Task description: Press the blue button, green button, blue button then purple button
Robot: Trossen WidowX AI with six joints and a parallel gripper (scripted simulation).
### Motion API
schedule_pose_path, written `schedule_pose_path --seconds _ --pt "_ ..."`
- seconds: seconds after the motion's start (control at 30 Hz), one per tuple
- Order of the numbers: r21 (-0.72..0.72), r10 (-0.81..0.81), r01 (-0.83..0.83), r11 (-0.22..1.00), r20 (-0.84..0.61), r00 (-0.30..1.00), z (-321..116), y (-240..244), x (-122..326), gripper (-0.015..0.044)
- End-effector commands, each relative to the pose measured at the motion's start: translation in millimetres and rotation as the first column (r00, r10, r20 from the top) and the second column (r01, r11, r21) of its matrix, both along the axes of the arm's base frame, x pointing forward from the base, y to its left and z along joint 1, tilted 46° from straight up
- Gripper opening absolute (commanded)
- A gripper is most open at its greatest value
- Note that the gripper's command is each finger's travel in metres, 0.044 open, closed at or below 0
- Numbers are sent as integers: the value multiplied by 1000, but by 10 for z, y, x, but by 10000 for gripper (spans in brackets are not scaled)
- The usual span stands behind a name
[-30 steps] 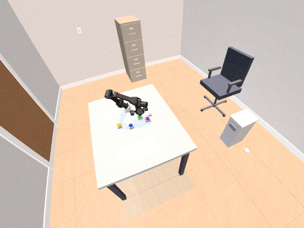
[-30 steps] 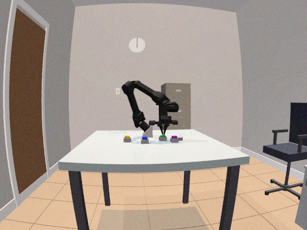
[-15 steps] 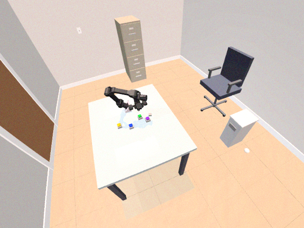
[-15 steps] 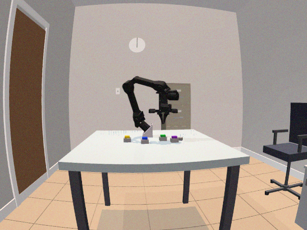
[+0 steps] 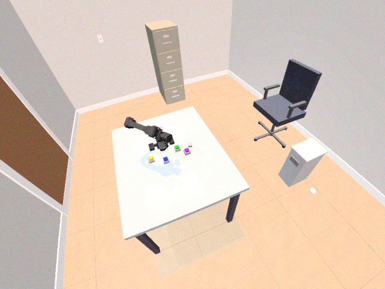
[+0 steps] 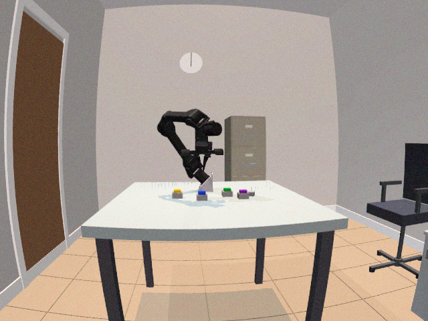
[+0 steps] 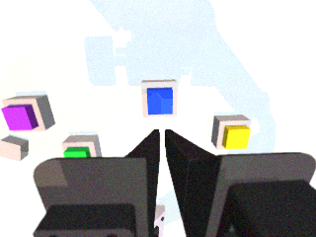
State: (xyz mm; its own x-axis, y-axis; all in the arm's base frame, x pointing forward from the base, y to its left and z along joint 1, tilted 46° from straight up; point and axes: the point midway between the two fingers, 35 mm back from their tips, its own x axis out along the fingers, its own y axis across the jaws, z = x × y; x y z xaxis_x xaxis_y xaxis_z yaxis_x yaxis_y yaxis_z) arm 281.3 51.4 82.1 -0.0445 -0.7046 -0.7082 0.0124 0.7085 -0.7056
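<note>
- From my wrist feed, the blue button (image 7: 159, 101) sits straight ahead of the jaws, just past their tips; its cap is square on a pale square base, with no long axis, and its top faces up.
- I see the jaws clenched with only a thin slit between them, and nothing gripped.
- From the exterior view the jaws (image 6: 204, 159) hang well above the table (image 6: 145, 212), tips pointing down, apart from the blue button (image 6: 201, 192).
- The green button (image 7: 77, 151) lies to the left of the jaws and nearer the camera, partly hidden behind the left jaw housing.
- The purple button (image 7: 20, 118) is further out to the left, and a small pale block (image 7: 13, 147) sits just beside it, on the near side.
- The yellow button (image 7: 235, 136) stands to the right of the jaws.
- I can read no writing, brand or label on any button, or on the block.
- On the top view, the arm (image 5: 145, 130) reaches over the table (image 5: 186, 198) behind the row of buttons.
</note>
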Motion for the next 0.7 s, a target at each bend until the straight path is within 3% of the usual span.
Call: schedule_pose_path --seconds 0.0,0.3,0.67 --pt "-10 25 -25 1000 -20 1000 29 -22 12 20" --pt "-12 25 -25 1000 -19 1000 -385 -450 -9 20" --pt "-12 25 -25 1000 -18 1000 -473 -540 -12 20"
